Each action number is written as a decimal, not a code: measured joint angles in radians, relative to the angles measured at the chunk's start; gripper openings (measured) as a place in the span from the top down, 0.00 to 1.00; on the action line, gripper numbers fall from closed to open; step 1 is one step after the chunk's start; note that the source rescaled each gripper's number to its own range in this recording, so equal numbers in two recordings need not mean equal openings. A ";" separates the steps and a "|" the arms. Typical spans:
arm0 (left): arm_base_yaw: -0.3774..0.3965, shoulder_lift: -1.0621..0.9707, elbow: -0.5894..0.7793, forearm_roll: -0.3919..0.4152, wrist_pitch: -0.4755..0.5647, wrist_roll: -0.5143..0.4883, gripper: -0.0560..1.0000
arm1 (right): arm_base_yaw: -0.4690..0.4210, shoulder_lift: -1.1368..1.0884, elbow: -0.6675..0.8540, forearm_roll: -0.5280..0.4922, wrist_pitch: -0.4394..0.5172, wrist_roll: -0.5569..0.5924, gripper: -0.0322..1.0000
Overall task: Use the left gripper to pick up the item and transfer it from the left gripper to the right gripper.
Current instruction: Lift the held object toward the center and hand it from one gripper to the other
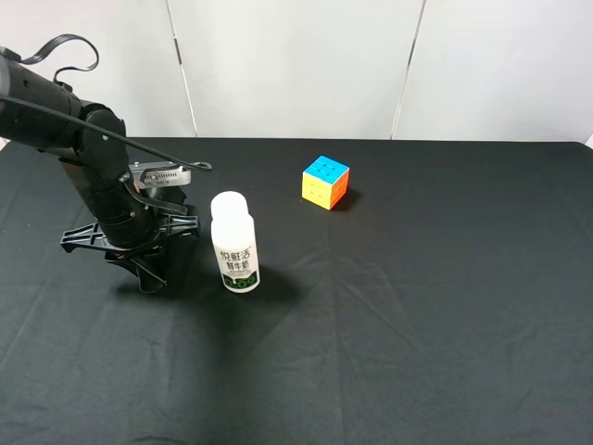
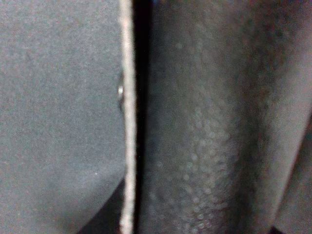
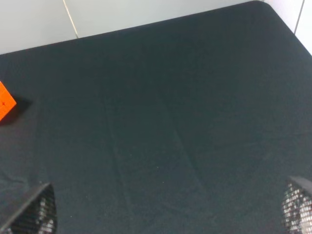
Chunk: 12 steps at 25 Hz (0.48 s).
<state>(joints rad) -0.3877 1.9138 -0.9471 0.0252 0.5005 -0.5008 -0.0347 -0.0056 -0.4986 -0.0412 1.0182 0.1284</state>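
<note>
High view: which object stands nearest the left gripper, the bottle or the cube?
The white bottle, upright right beside the left gripper; the multicoloured cube sits farther off, toward the back.

left arm (image 1: 65, 125) enters from the far left corner, cables looped over it, and bends down to the table (image 1: 417, 324). left gripper (image 1: 148, 273) points downward, tips at or just above the black cloth. jaw state not discernible, black on black. white bottle (image 1: 234, 243) with green label stands upright just right of the gripper, apart from it. multicoloured cube (image 1: 325, 181) sits farther back and right of the bottle, well apart. right half of the table holds only cloth creases. white wall (image 1: 296, 65) panels behind.
</note>
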 joint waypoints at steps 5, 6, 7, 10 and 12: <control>0.000 -0.003 0.000 -0.001 -0.004 0.000 0.91 | 0.000 0.000 0.000 0.000 0.000 0.000 0.00; 0.000 -0.007 0.000 -0.001 -0.005 0.000 0.91 | 0.000 0.000 0.000 0.000 0.000 0.000 0.00; 0.000 -0.014 0.000 -0.001 -0.009 0.000 0.92 | 0.000 0.000 0.000 0.000 -0.001 0.000 0.00; 0.000 -0.051 0.000 -0.002 -0.004 0.000 0.92 | 0.000 0.000 0.000 0.000 -0.001 0.000 0.00; 0.000 -0.082 0.000 -0.002 0.020 0.000 0.92 | 0.000 0.000 0.000 0.000 -0.001 0.000 0.00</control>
<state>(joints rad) -0.3877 1.8318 -0.9471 0.0234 0.5205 -0.5008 -0.0347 -0.0056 -0.4986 -0.0412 1.0172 0.1284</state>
